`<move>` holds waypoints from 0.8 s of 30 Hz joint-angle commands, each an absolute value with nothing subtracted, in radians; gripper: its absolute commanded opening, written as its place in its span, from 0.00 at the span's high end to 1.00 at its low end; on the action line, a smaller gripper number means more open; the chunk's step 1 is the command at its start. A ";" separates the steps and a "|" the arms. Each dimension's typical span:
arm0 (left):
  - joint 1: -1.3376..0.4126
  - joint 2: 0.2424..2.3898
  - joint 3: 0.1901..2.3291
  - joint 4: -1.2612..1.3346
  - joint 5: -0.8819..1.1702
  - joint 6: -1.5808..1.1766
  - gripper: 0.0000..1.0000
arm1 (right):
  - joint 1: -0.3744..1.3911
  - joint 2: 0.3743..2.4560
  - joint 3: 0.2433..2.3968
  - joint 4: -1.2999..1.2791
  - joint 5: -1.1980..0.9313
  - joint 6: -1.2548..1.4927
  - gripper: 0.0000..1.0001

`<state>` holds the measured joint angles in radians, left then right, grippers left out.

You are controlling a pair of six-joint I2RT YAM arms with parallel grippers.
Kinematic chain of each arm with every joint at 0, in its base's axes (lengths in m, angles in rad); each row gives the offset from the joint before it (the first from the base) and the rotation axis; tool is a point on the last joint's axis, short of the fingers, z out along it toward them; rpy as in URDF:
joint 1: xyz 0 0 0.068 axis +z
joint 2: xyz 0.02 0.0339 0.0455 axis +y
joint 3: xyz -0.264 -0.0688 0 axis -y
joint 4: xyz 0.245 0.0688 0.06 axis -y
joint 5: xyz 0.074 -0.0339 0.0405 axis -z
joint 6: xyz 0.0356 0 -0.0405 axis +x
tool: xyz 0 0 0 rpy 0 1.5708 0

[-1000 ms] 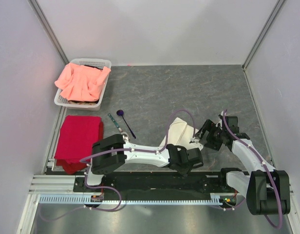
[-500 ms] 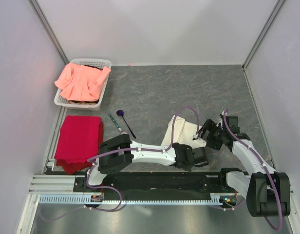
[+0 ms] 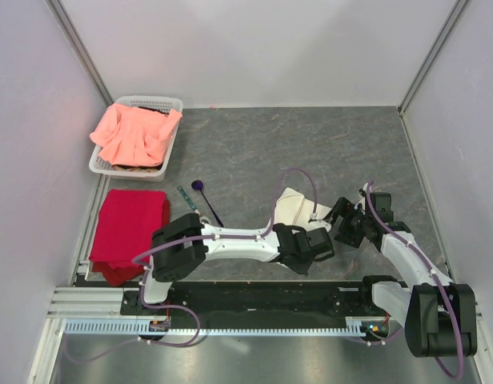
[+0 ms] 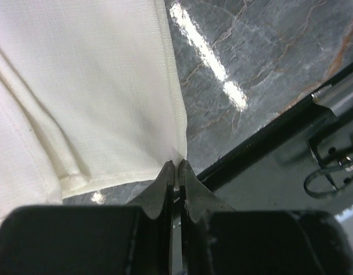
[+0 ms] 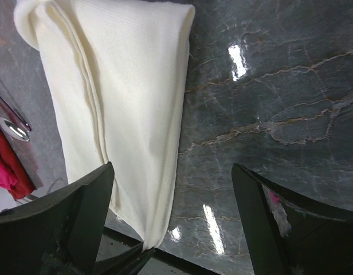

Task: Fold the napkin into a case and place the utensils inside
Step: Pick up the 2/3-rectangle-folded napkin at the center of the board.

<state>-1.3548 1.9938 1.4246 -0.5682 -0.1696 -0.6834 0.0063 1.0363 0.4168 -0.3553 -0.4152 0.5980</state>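
**Corner pinch on the napkin (image 4: 85,86), three cameras.** Over the last second the left hand (image 4: 176,167) has gone from partly open to shut. Its two jaws now meet on the near corner of the cloth, with a sliver of hem caught between the tips. Over the same span the right hand (image 5: 172,175) has kept its jaws spread wide and holds nothing; it hangs just beside the napkin's right edge. The napkin lies on the bench (image 3: 310,144), right of centre and near the arm bases, already doubled into a long layered strip. The new grip probably means a further fold is about to start, so the case is judged unfinished. The utensils (image 3: 206,202) lie well apart to the napkin's left, near the red cloth (image 3: 130,226), and are not yet put inside anything. Only the overhead view gives this layout, but there the left wrist hides its own fingertips and part of the cloth. Only the left wrist view confirms the pinch. It also shows how little cloth is held, a grip that could slip under a hard pull. Only the right wrist view shows the strip along its length with its stacked edges, and a shiny spoon bowl (image 5: 11,129) beyond the strip.
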 commanded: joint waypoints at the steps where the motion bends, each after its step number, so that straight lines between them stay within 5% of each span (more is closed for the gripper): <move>1: -1.338 1.881 1.401 -0.543 -0.117 -0.620 0.98 | 0.005 0.994 0.410 -0.318 -0.442 0.621 0.09; 24: -1.298 1.783 1.359 -0.505 -0.023 -0.620 0.98 | 0.005 1.127 0.313 -0.064 -0.546 0.730 0.28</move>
